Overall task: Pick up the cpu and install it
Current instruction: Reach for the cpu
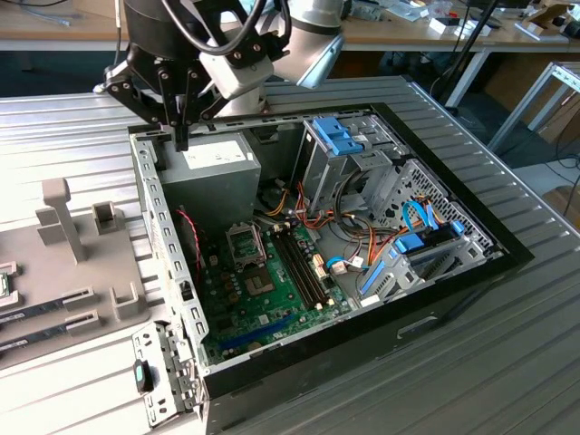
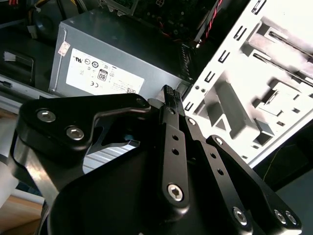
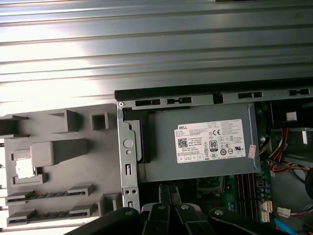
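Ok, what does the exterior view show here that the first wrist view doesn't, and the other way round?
Exterior view's extras: the drive cages with blue latches, the arm's silver joint and the wooden benches behind.

First wrist view's extras: the cpu, silvery top up, in a recess of the grey tray, a spot that the exterior view's left edge cuts.

Shared: the grey tray, the power supply, the open computer case and the gripper, jaws together, above the power supply end.
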